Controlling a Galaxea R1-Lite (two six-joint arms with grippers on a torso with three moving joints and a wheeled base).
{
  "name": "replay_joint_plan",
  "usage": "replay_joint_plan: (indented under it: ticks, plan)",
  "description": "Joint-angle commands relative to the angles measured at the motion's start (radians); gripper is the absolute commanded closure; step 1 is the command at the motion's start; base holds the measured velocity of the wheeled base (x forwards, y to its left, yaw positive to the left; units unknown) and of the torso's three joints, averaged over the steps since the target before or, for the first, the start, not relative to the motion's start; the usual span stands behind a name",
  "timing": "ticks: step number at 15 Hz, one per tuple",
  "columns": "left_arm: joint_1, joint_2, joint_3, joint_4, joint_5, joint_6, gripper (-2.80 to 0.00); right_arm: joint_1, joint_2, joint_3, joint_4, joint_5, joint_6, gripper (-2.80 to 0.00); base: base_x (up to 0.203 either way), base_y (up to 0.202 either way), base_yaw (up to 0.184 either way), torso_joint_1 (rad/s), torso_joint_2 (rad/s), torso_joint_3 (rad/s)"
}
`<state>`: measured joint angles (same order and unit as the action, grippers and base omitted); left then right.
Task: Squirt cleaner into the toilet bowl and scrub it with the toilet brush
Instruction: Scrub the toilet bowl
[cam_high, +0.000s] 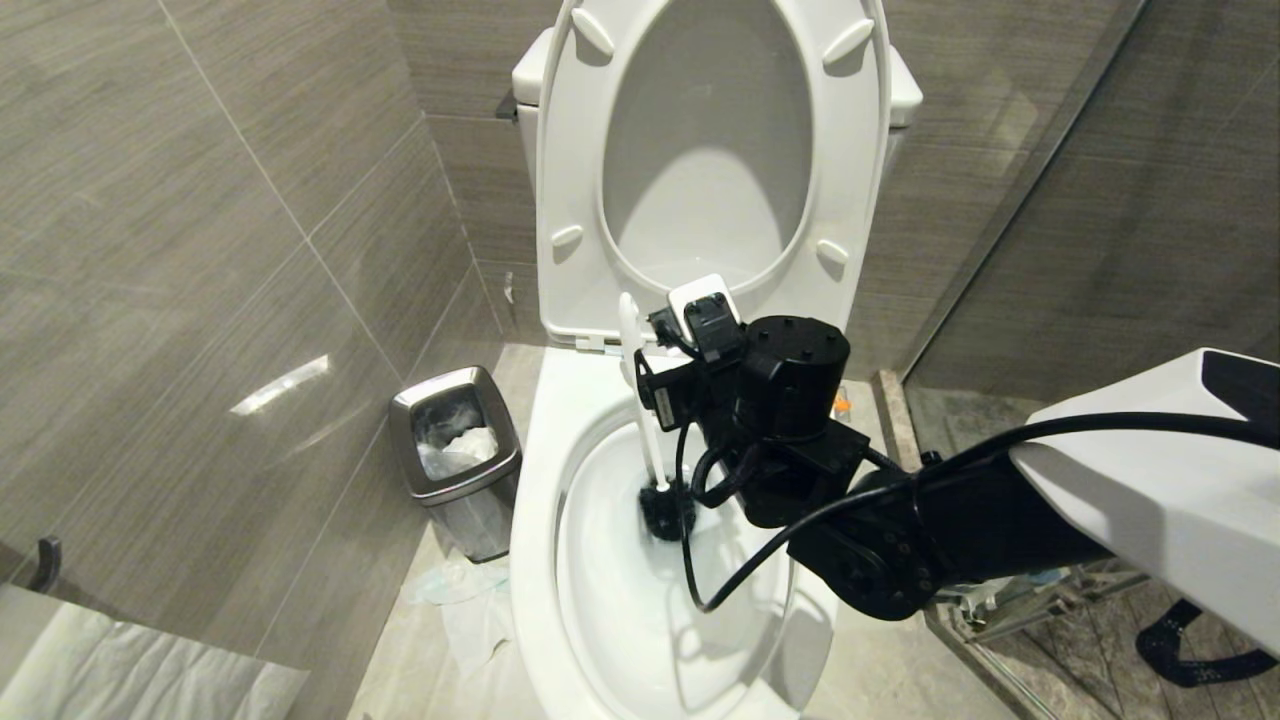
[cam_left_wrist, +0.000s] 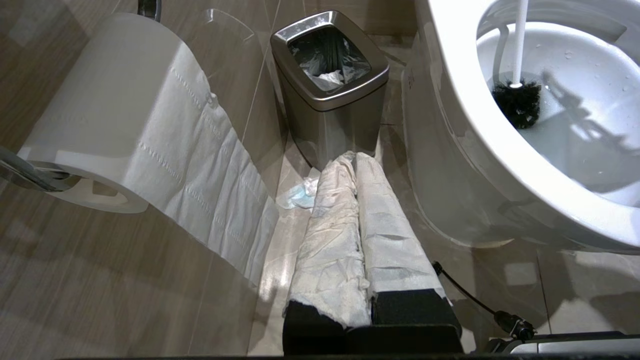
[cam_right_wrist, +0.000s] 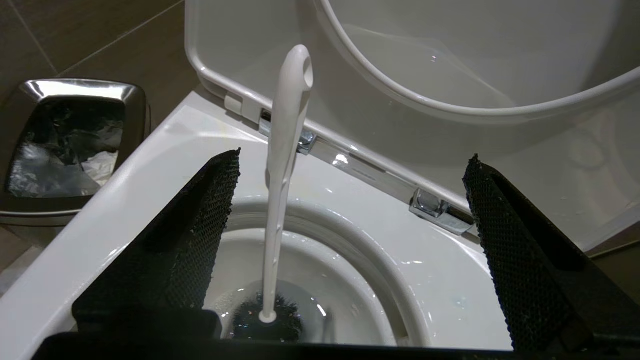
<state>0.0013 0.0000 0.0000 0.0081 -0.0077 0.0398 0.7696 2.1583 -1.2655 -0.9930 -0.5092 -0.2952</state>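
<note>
The toilet brush (cam_right_wrist: 280, 165) stands inside the toilet bowl (cam_high: 535, 470), bristle head down in the water at the bottom of the basin and handle rising steeply toward the hinge side. Nothing holds it: in the right wrist view the handle stands free between the two black pads of the right gripper (cam_right_wrist: 350, 200), closer to one pad and touching neither. The fingers are spread wide.

Progress, as a judgement: the brush is in working position in the basin, so the task is at or past the scrubbing stage. No teal-blue cleaner is distinguishable in the water or on the ceramic, and no bottle is in view, so whether the squirt step is complete cannot be confirmed. Whether scrubbing is finished or paused cannot be told either. Lifting the brush out of the bowl is evidently still to do.

Clearances: the raised seat and lid (cam_high: 560, 150) stand just behind the handle tip, limiting travel toward the hinges. The bowl rim encircles the head on all sides. Open room lies upward and toward the front of the bowl.

Outward: a steel waste bin (cam_high: 455, 455) stands just beside the bowl on the robot's left, with crumpled paper on the floor near it. The left gripper (cam_left_wrist: 357, 225) is parked low near the toilet roll (cam_left_wrist: 125, 115), its paper-wrapped fingers pressed together.
</note>
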Motion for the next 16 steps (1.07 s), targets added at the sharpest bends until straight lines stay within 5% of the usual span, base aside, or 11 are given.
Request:
replay_joint_plan:
  ticks: [1, 5, 16]
  plan:
    - [0.000, 0.000, 0.002, 0.000, 0.000, 0.000, 0.00, 0.001, 0.003, 0.003, 0.000, 0.026, 0.023, -2.80, 0.000, 0.000, 0.000, 0.000, 0.00, 0.000]
    - [0.000, 0.001, 0.002, 0.000, 0.000, 0.000, 0.00, 0.002, 0.044, -0.030, 0.034, 0.100, 0.051, -2.80, 0.000, 0.000, 0.000, 0.000, 0.00, 0.000]
    - [0.000, 0.001, 0.002, 0.000, 0.000, 0.000, 0.00, -0.076, 0.224, -0.344, 0.142, 0.095, 0.084, -2.80, 0.000, 0.000, 0.000, 0.000, 0.00, 0.000]
